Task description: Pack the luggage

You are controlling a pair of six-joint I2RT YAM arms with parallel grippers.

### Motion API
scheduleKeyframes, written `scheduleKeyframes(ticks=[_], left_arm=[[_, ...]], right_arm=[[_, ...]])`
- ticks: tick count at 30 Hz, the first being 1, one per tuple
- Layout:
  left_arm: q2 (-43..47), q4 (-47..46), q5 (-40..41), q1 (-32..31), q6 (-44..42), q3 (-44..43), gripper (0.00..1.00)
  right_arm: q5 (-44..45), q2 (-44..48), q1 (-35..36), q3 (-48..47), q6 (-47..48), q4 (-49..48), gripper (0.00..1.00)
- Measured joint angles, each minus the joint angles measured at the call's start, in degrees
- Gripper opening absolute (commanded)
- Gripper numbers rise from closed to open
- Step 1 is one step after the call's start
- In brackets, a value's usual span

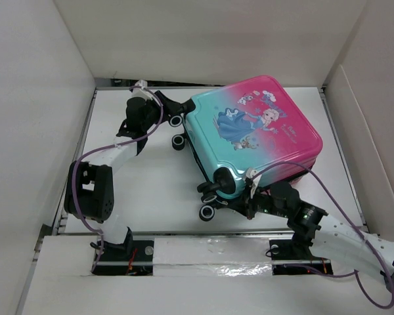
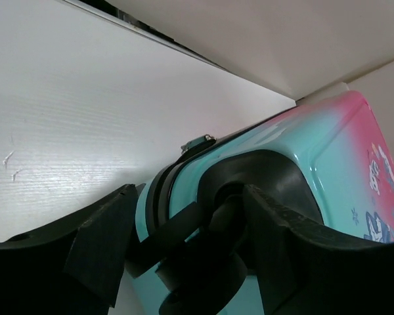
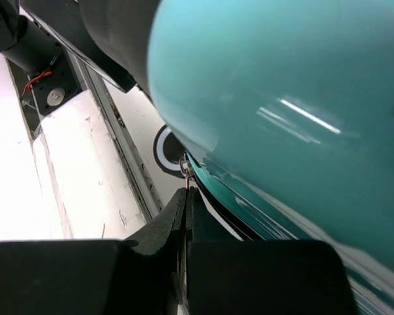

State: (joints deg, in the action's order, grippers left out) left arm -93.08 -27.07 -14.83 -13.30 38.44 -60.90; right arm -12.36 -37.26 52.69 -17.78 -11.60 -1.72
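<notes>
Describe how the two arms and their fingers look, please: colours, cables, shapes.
Both the left arm and right arm have white links between bulky black joints. A thin purple-grey cable loops loosely along each. The left fingers are black with matte, squarish pads; the right fingers are black too.

luggage (image 1: 253, 134) – closed, lying flat, princess side up

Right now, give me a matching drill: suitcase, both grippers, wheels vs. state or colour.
Things:
1. suitcase
2. left gripper
3. right gripper
4. wheels

States:
A. black
B. open, fingers either side of a wheel
C. shut, at the near teal corner
D. lying flat, picture side up

Pairs: 1-D, 2-B, 3-C, 4-A
</notes>
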Motion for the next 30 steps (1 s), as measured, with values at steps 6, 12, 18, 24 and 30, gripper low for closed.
scheduleKeyframes(ticks=[6,12,18,24,30], left_arm=[[1.05,-4.81,-2.56,0.42,0.13,3.45,0.62],[1.42,-7.34,-6.62,0.59,-0.50,4.68,0.53],[1.40,-9.25,-9.49,1.14,-2.10,4.66,0.51],[-0.09,-9.99,-12.70,1.53,-4.13,3.54,0.57],[-2.86,-10.43,-18.71,1.07,-3.37,2.64,0.75]], right_arm=[[-6.05,1.22,-5.11,0.63,1.11,0.92,0.00],[-11.04,2.10,-10.78,0.96,1.20,1.86,0.00],[-14.71,3.04,-14.60,1.57,0.83,2.67,0.00],[-16.26,2.32,-16.35,1.55,0.94,2.69,0.00],[-16.39,1.46,-17.42,1.36,1.29,2.21,0.00]])
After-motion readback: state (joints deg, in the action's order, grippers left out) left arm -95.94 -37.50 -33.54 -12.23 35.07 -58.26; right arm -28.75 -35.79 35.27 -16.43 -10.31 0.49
